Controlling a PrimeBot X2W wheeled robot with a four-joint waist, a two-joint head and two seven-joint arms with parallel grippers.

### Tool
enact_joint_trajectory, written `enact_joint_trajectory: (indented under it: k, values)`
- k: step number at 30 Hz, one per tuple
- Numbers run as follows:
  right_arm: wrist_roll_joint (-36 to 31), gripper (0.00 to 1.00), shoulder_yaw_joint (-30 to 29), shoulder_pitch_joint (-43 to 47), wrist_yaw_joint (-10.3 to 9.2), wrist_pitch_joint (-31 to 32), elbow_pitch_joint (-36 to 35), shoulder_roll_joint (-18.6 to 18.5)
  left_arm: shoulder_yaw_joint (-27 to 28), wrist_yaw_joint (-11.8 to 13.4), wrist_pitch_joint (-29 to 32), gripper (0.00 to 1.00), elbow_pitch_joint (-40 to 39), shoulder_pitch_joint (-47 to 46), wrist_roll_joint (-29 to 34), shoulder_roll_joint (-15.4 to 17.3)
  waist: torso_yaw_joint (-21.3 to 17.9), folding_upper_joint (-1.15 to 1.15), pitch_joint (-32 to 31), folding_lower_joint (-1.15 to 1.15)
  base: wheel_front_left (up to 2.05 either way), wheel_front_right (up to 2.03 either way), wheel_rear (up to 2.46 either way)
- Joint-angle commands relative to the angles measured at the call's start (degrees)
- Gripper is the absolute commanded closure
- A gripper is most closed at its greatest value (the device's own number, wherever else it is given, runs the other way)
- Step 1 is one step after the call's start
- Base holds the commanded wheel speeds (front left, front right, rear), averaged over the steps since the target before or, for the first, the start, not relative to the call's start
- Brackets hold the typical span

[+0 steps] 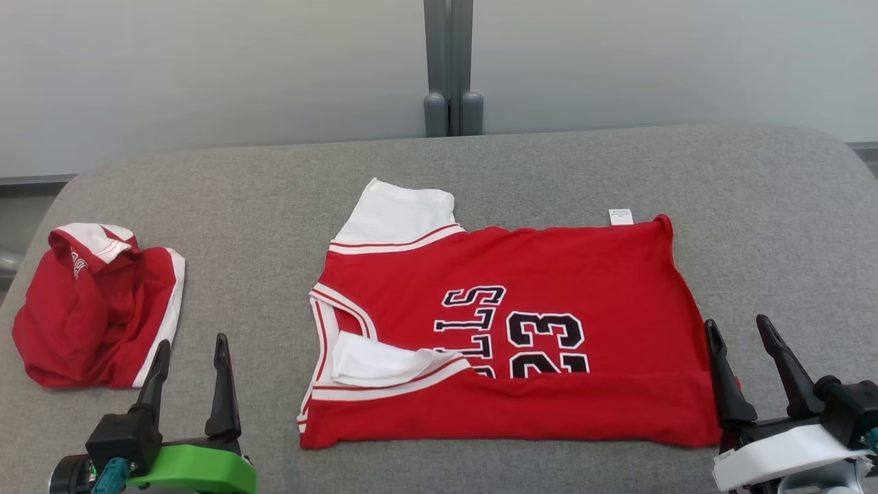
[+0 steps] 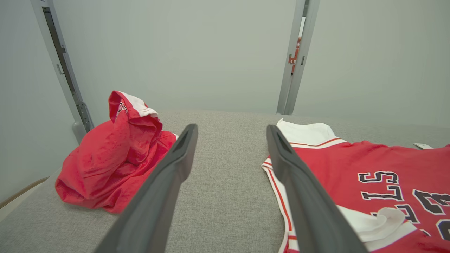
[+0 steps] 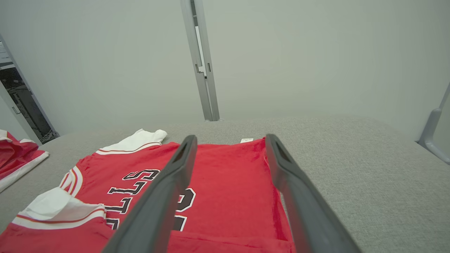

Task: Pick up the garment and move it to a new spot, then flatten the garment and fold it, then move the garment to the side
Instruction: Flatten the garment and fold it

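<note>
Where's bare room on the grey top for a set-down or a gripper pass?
Free: the strip between the crumpled red garment and the jersey, ahead of the left gripper; the far band behind the jersey up to the wall; the right side beyond the right gripper. Crowded: centre, covered by the jersey.

Garment [image 1: 521, 329] flat on counter [image 1: 274, 192], centre: neck end to L, hem end to R. Far sleeve [image 1: 398, 209] sticks out behind at L; near sleeve [image 1: 384, 360] lies on top of body. Label [image 1: 621, 217] at far edge, R side. Second garment [image 1: 96, 309] on counter well to L, apart from first. L gripper [image 1: 192, 341] at front, betw. the two, touching neither. R gripper [image 1: 737, 321] at front R, by hem end's near corner; contact can't tell. Post [image 1: 451, 68] behind counter, centre.
</note>
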Motion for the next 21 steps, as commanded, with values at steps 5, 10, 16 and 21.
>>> enact_joint_trajectory:
  k: [5, 10, 16, 21]
  values:
    - [-0.30, 0.00, -0.21, 0.45, -0.08, 0.23, 0.32, -0.27, 0.28, -0.22, -0.18, 0.00, 0.16, 0.66, 0.82, -0.02, 0.03, 0.00, 0.00, 0.00, 0.00, 0.00, 0.00]
    - [-0.26, 0.00, -0.20, 0.45, -0.08, 0.34, 0.59, -0.32, 0.41, -0.21, -0.18, 0.00, 0.25, 0.72, 0.89, -0.11, -0.08, 0.00, -0.04, 0.00, 0.00, 0.00, 0.00]
    - [-0.33, 0.00, -0.34, 0.60, -0.08, 0.47, 0.71, -0.35, 0.71, -0.30, -0.18, 0.00, 0.24, 0.86, 0.96, 0.06, -0.21, 0.00, 0.01, 0.00, 0.00, 0.00, 0.00]
    - [-0.38, 0.00, -0.44, 0.75, -0.08, 0.51, 0.62, -0.38, 0.81, -0.23, -0.18, 0.00, -0.10, 1.11, 1.19, -0.08, -0.23, 0.00, 0.09, 0.00, 0.00, 0.00, 0.00]
